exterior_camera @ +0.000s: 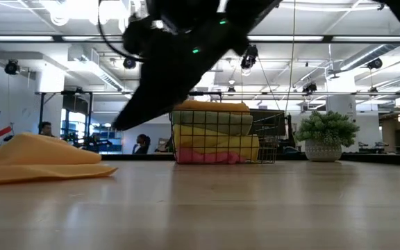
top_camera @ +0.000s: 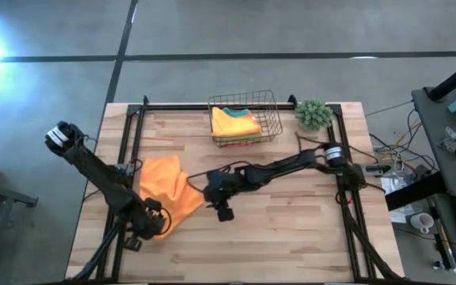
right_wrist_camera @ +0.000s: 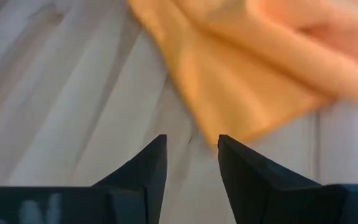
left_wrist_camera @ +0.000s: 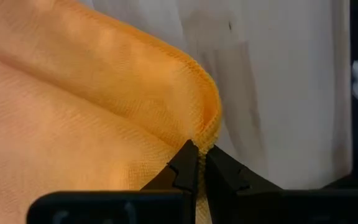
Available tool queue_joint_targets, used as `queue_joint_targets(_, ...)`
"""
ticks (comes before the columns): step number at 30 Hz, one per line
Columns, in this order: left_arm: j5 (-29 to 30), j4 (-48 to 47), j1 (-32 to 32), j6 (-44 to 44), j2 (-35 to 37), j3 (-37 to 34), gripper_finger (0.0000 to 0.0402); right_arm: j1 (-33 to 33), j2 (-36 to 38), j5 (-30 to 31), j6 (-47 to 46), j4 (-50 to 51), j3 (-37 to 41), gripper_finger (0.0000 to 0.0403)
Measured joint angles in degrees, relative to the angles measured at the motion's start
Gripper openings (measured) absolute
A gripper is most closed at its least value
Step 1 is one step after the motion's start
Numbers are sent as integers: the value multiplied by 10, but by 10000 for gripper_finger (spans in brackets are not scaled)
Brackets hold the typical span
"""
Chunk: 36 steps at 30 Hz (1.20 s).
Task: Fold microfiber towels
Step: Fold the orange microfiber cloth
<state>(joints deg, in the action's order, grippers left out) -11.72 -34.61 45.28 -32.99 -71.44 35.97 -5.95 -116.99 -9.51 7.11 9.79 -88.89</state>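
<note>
Reading left to right across the table in the high view. Left gripper sits at the near-left, its fingers pressed together on the hem of the orange towel; the left wrist view shows the tips pinching a corner fold of the cloth, so that corner is held.

Towel lies rumpled on the wood between the two grippers, its long axis running roughly from the far-left down toward the near-centre.

Right gripper is just beside the towel's right edge, at mid-table. Jaws stand parted, nothing between them. In the right wrist view the fingers point at bare wood, with the cloth's free corner just ahead of them and slightly off to one side.

Judgement: the coming move turns on that offset. The free edge lies ahead of the spread right jaws, not yet inside them; the right arm is the nearer one to it.

Far centre: wire basket holding folded towels. Small plant at the far right.
</note>
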Motion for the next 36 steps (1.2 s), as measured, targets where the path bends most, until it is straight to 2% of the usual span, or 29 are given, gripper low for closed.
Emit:
queue_joint_targets(5, 1, 36, 8, -68, -21, 0, 2, -3, -79, 0, 61, 43, -113, 125)
queue_joint_targets(11, -4, 42, 9, -102, -43, 5, 1, -2, -163, -13, 109, 212, -241, 115)
queue_joint_targets(17, -16, 42, 9, -105, -58, 17, 1, -2, -199, -3, 125, 226, -327, 112)
queue_joint_targets(21, -16, 42, 9, -116, -65, 20, 1, 2, -200, 20, 158, 233, -337, 118)
queue_joint_targets(28, -16, 42, 9, -117, -65, 19, 1, 9, -200, 9, 175, 236, -307, 120)
queue_joint_targets(36, -16, 41, 9, -112, -65, 17, 1, 21, -199, -6, 153, 218, -283, 122)
